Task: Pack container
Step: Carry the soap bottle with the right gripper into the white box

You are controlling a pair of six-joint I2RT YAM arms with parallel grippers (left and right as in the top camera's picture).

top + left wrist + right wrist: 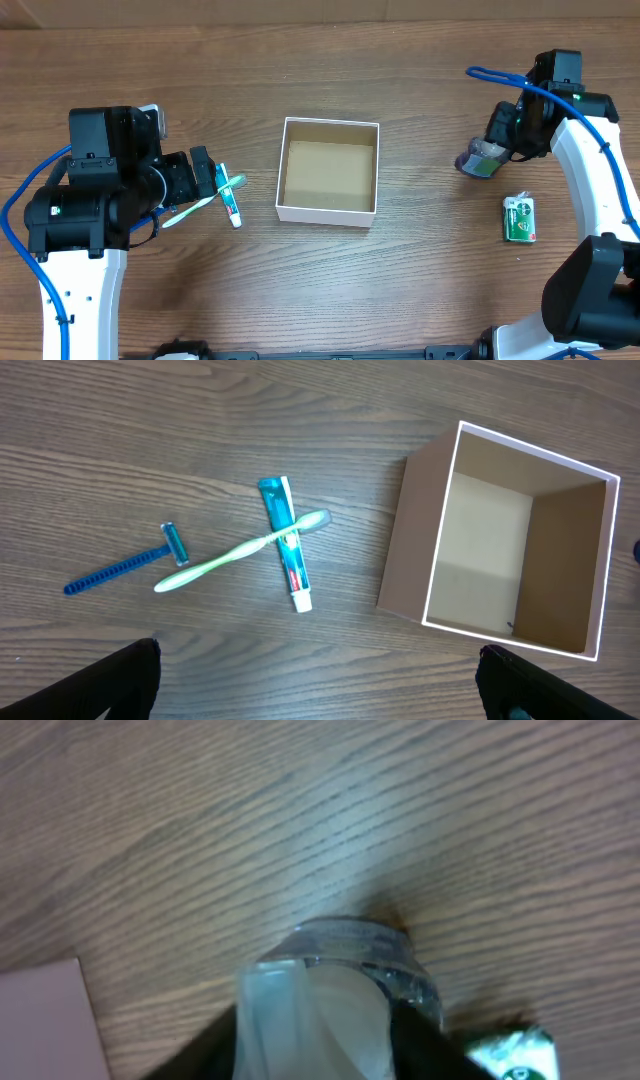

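This looks like a robotics lab bench set up for a manipulation trial, not a lived-in room. A plain wood-grain surface (420, 290) carries one open white cardboard container (328, 213) at its middle. A white-and-black robot arm stands at each side of it, the left arm (85, 210) and the right arm (600, 160), each trailing exposed blue cable (15, 215). The only other things are a few toiletries laid out singly like test items. Left of the container are a green toothbrush (240, 550) crossing a toothpaste tube (290, 550) and a blue razor (125, 565). Right of the container are a small clear bottle (482, 158) and a green packet (519, 219).
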